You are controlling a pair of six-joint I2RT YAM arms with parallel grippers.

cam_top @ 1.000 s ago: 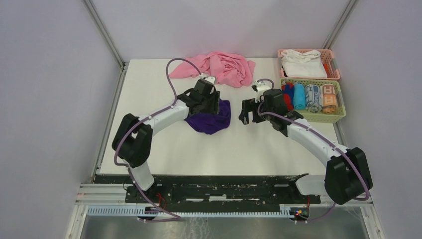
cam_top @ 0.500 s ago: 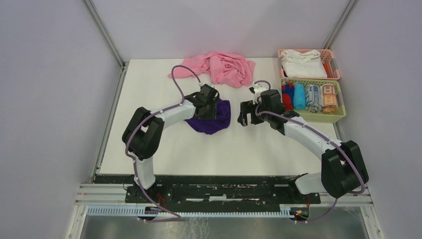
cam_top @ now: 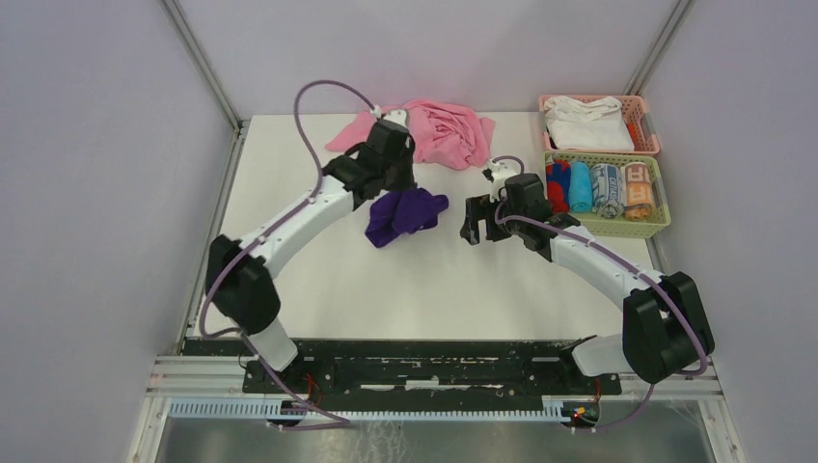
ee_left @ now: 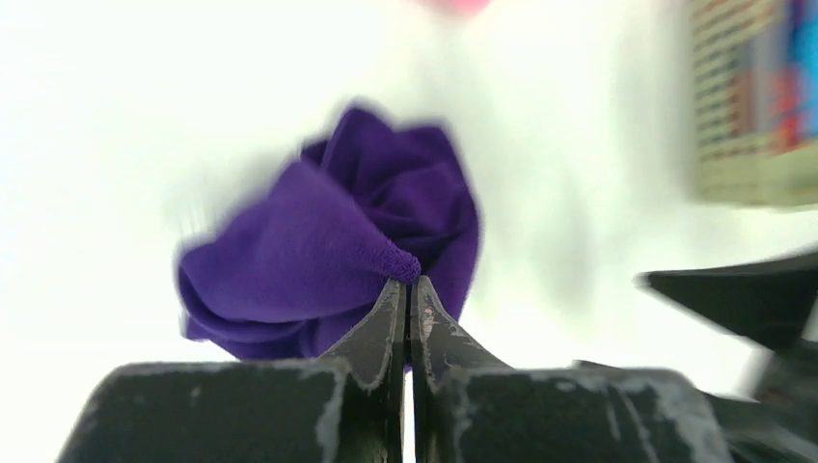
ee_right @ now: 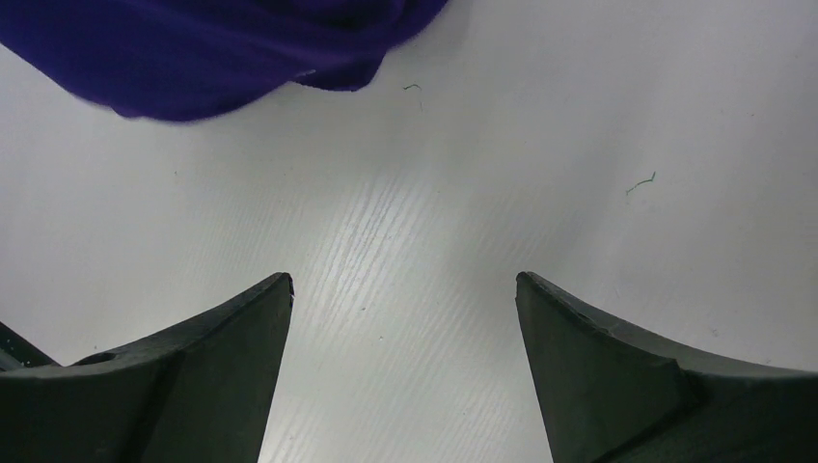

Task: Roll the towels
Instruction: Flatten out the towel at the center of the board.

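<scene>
lifted and drawn back toward the far side of the table (cam_top: 318, 280), the left gripper (ee_left: 407, 285) has gone from jaws apart over the heaped purple towel (ee_left: 328, 260) a second ago to pinched tight on one hemmed edge of it. the cloth, which lay spread and crumpled flat beneath the wrist, now looks gathered into a narrower bunch trailing below the fingertips, with most of it apparently off the surface (the wrist view is blurred, so how much still drags i cannot tell). for the task this reads as the pick-up before the roll: the towel is caught by an edge and probably needs to be laid out flat again before any rolling starts. it hangs near mid-table, just in front of the pink cloth (cam_top: 444, 130) and well left of the green basket (cam_top: 617, 230). the left arm (cam_top: 299, 214) stretches long and diagonal from its base, wrist high and tipped down over the towel. the right arm (cam_top: 598, 265) has hardly shifted, elbow bent, its right gripper (ee_right: 403, 289) held low over bare table just right of the towel, jaws spread wide and holding nothing.
</scene>
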